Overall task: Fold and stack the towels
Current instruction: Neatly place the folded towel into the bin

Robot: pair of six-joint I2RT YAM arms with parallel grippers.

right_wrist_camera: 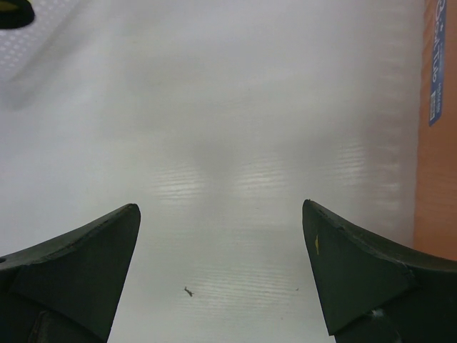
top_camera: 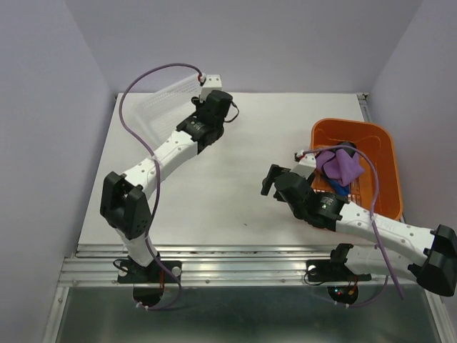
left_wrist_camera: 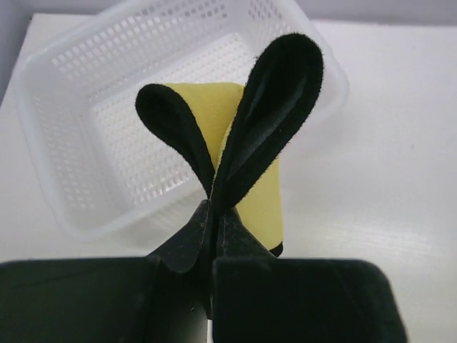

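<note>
Left wrist: yellow towel (left_wrist_camera: 260,200) before white basket (left_wrist_camera: 64,107)

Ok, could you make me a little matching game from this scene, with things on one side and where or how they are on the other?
Things:
1. yellow towel
2. purple towel
3. right gripper
4. white mesh basket

Places or states:
A. lying in the orange basket
B. open, holding nothing
C. pinched in the left gripper
D. at the far left corner of the table

Pairs: 1-C, 2-A, 3-B, 4-D.
</note>
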